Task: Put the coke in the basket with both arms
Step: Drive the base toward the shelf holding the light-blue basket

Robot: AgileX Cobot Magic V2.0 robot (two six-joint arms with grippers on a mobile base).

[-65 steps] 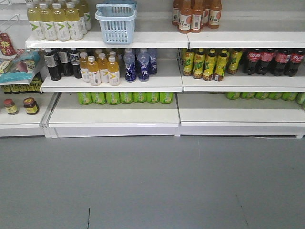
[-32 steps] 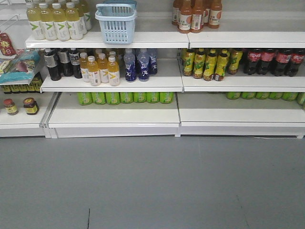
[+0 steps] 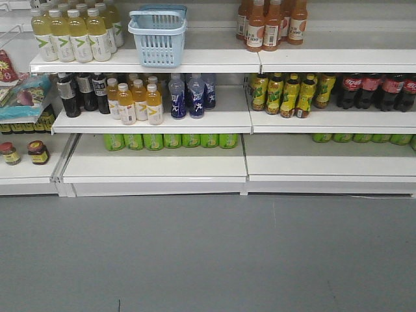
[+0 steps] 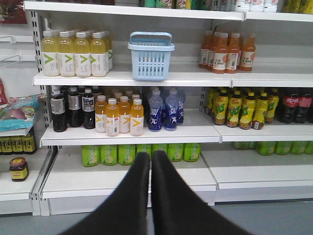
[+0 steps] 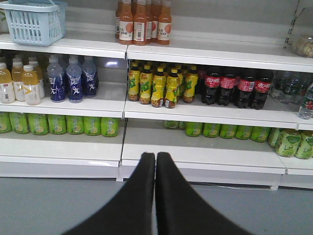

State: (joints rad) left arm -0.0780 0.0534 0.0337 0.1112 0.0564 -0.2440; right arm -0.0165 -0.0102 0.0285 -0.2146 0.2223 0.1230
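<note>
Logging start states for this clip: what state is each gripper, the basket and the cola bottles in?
Pale blue slotted plastic basket: upright on a white shelf, handles raised, contents hidden.
Left black wedge gripper: shut, holding nothing.
Right black wedge gripper: shut, holding nothing.
Dark plastic cola bottles with red labels: upright, side by side.

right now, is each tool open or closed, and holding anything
Left tool: closed, holding nothing.
Right tool: closed, holding nothing.

The black, tapered, wedge-shaped left gripper (image 4: 150, 156) points forward, its two fingers pressed together at the tips. The matching black right gripper (image 5: 155, 156) points forward, likewise closed.
</note>
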